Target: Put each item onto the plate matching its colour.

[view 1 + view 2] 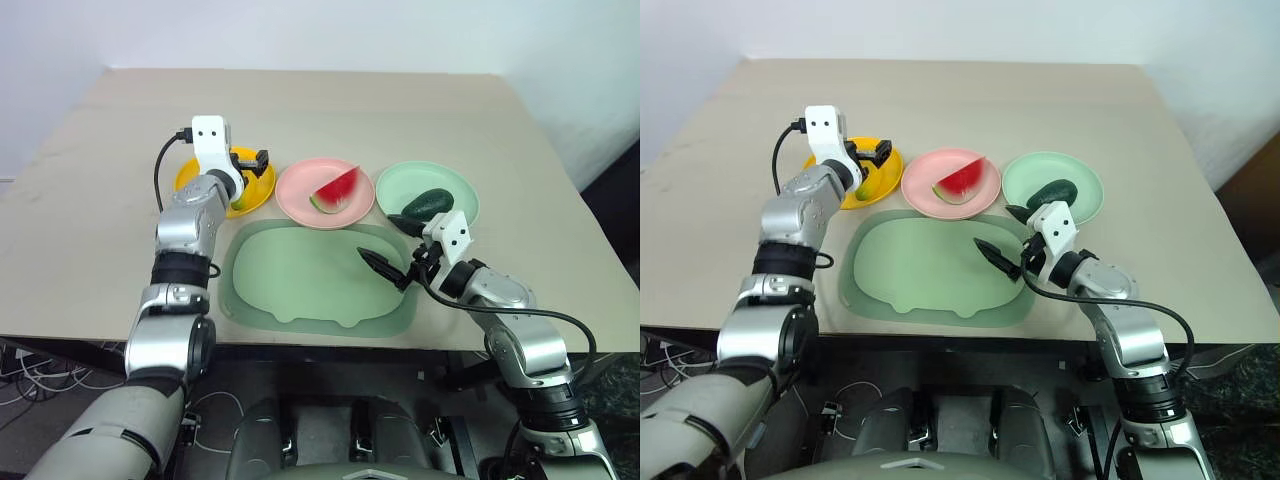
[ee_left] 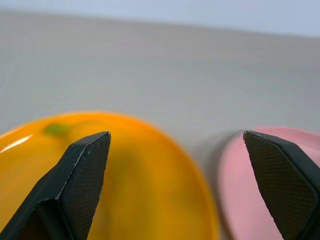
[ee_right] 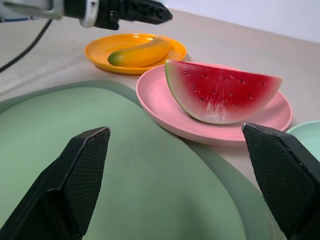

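The banana (image 3: pixel 140 52) lies on the yellow-orange plate (image 3: pixel 100 49), yellow with a green tip, resting lengthwise across the dish. Next along the row, the watermelon wedge (image 1: pixel 336 189) sits on the pink plate (image 1: pixel 300 200), red flesh facing up and green rind curving along its lower edge, and beyond that the dark avocado (image 1: pixel 428 203) rests on the mint green plate (image 1: pixel 400 185). The three plates stand side by side in a line across the tan table (image 1: pixel 330 100), the yellow-orange and pink rims just beside each other, as the left wrist view shows. In front of them lies the pale green tray (image 1: pixel 290 280), its far edge tucked close under the pink plate. The left gripper (image 1: pixel 258 160) hangs over the yellow-orange plate, just above the banana, its two black fingers (image 2: pixel 82 170) spread wide with nothing between them. The right gripper (image 1: pixel 390 247) sits at the right end of the tray, in front of the mint green plate, pointing leftward, its fingers likewise spread wide apart and holding nothing, one tip over the tray's surface.
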